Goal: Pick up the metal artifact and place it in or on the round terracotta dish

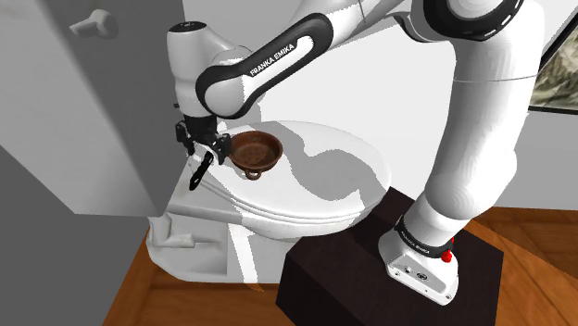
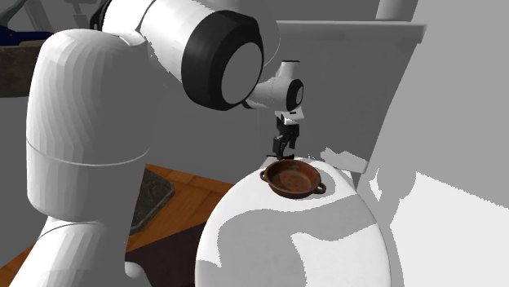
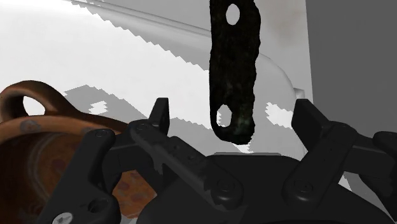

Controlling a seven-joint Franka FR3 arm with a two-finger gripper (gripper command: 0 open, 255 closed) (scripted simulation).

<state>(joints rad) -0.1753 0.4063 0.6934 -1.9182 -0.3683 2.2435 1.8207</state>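
Dish (image 1: 255,151), reddish-brown with two loop handles, sits on the white toilet lid (image 1: 320,181), just to the shoulder view's right of the end effector (image 1: 207,151). Its fingers are open on either side of the metal strip (image 1: 196,176), which is black, rough and pierced with holes. The strip lies flat on the lid beside the dish rim.

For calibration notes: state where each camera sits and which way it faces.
Shoulder view: beside the dark box stand, looking down on the white toilet lid; white arm and black end effector show.
Second exterior view: behind the arm's base, facing across the lid; arm links loom at its left.
Wrist view: on the hand, looking along the end effector at the black elongated holed artifact.
Shared: all show the round brown two-handled dish.
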